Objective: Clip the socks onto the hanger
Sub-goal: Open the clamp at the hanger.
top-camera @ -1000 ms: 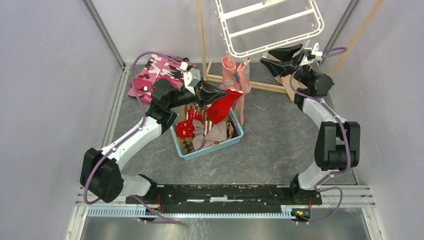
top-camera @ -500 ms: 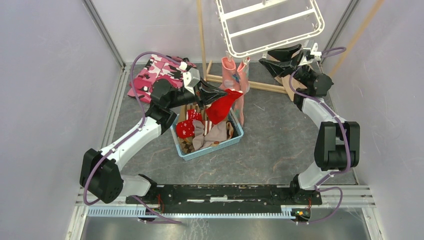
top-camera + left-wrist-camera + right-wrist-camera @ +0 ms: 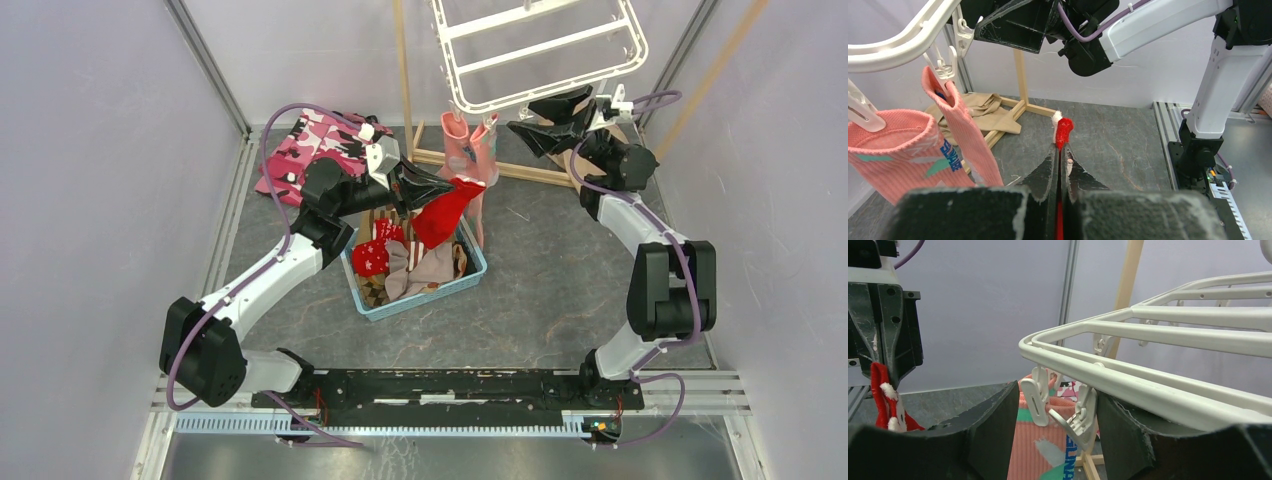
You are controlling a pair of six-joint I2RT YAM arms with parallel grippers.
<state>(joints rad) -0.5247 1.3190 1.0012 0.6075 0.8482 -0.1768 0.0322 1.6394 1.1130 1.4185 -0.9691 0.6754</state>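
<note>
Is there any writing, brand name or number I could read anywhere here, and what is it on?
Blue capital lettering on a salmon-pink sock clipped to the hanger: blurred and partly cut off, so it is not surely readable.
Nothing else in these views bears a readable word, number or sign.

Pink socks and clips hang beneath the hanger, seemingly crowding its near rim.
</note>
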